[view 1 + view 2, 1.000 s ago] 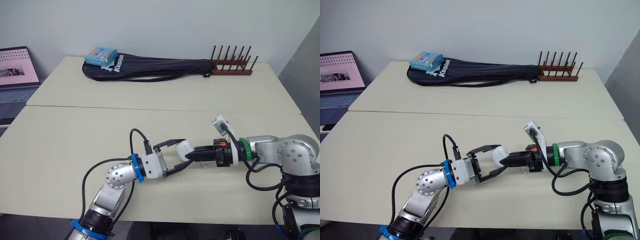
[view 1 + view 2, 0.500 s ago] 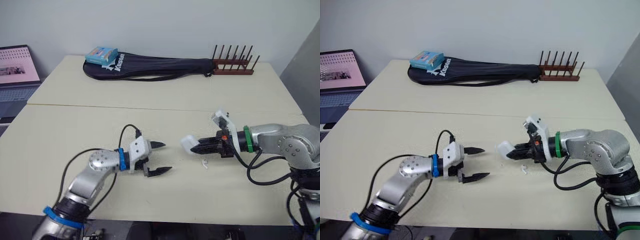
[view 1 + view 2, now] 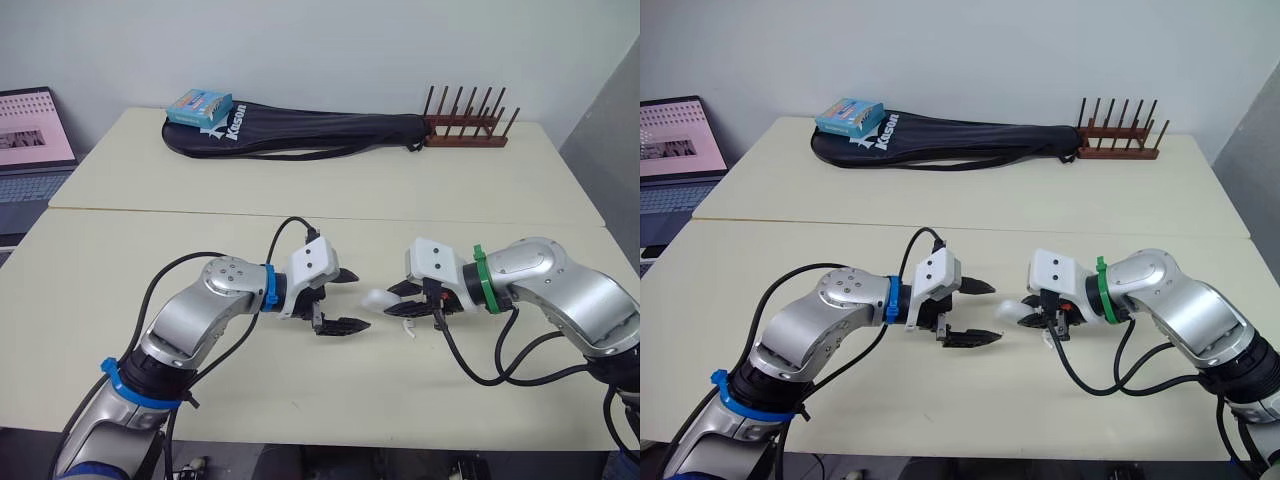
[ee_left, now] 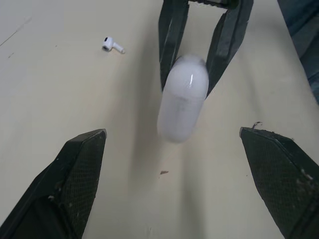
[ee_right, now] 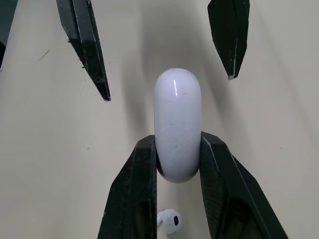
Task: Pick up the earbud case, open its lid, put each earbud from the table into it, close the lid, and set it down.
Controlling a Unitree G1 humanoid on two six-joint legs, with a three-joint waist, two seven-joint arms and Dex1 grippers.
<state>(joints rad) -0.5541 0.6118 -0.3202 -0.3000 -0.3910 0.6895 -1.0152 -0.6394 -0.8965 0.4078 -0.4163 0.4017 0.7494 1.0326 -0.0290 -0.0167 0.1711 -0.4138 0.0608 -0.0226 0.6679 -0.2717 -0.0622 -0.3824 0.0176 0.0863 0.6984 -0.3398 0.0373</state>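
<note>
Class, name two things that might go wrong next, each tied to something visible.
The right gripper pinches the earbud case by one end; the open left gripper might twist it loose. An earbud lies on the table by the right gripper; a low move might knock it away.

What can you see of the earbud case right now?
The earbud case is a smooth, glossy white capsule, plastic by its look, lid closed. The right gripper pinches one end between its black fingers, holding it off the table; the free end points toward the open left gripper, not touching it.
</note>
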